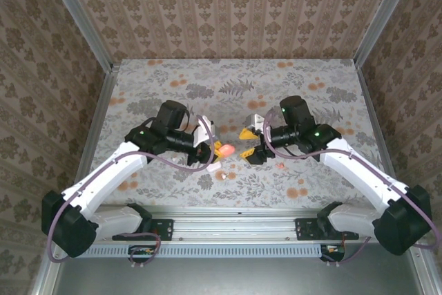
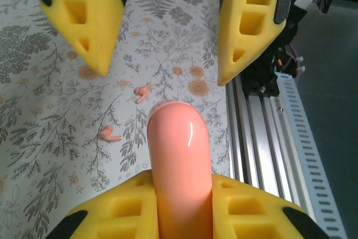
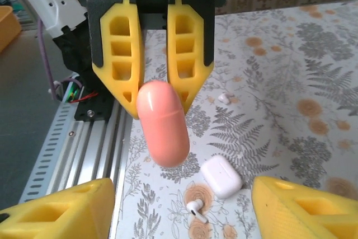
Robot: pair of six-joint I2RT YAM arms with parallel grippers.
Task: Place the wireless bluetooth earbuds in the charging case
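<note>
Left jaws hold case (image 1: 224, 148) above worktop (image 1: 207, 81); second case (image 1: 214, 167) on worktop, just nearer; earbud (image 1: 222, 175) beside it; right jaws opposite.

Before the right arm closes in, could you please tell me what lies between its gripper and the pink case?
Only air: in the left wrist view the open right gripper hangs just beyond the tip of the pink case.
</note>
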